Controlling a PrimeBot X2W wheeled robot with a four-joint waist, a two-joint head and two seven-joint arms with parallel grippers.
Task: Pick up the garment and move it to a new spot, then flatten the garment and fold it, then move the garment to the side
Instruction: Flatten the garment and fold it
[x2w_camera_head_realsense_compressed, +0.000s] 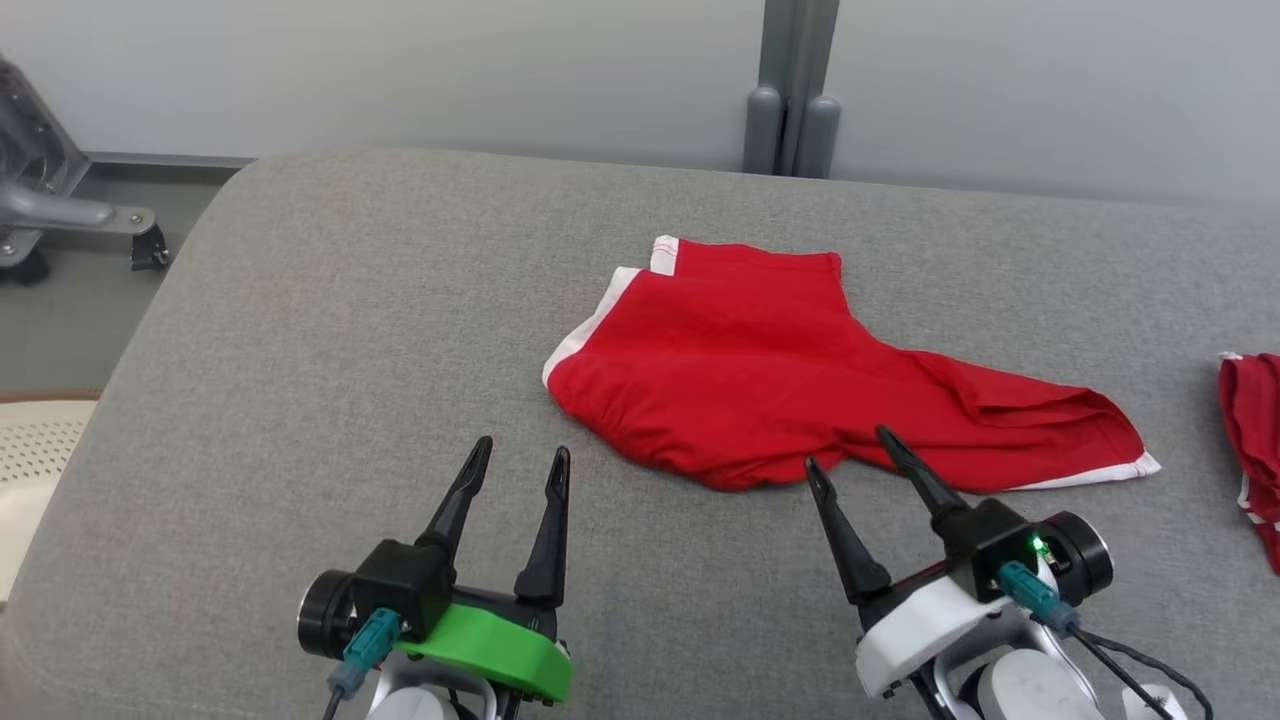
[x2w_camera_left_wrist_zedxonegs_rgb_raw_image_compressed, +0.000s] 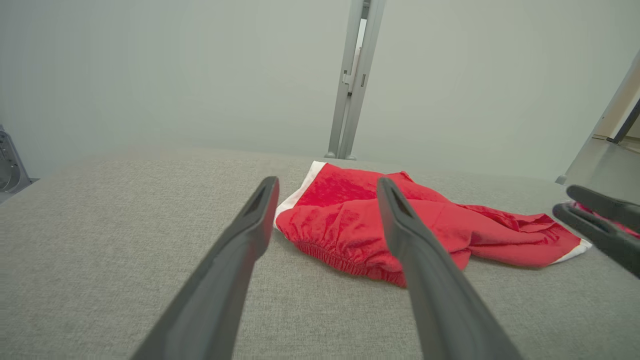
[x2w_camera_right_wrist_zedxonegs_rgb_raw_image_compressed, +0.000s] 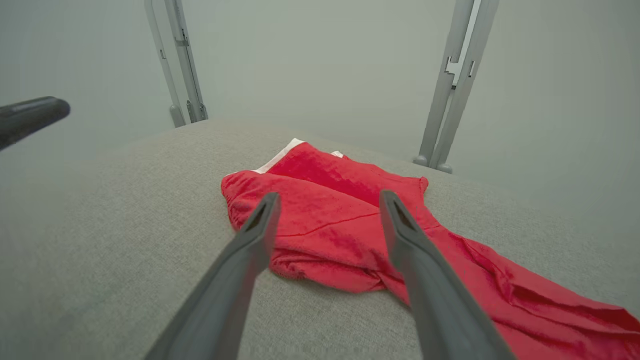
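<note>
One garment (x2w_camera_head_realsense_compressed: 760, 380) just ahead of right end effector (x2w_camera_head_realsense_compressed: 847, 447), possibly touching.

Grey surface (x2w_camera_head_realsense_compressed: 350, 330) lies open left of the garment (x2w_camera_head_realsense_compressed: 760, 370); red cloth (x2w_camera_head_realsense_compressed: 1255, 440) blocks right.

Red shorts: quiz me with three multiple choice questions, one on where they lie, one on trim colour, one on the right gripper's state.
1. The red shorts lie: A on the floor; B on the grey surface; C in a basket.
2. Their hem trim is: A white; B blue; C black.
3. The right gripper is: A shut on the shorts; B open and empty; C shut and empty.
B, grey fabric surrounds them; A, white bands edge the legs; B, its jaws stand apart, holding nothing.
</note>
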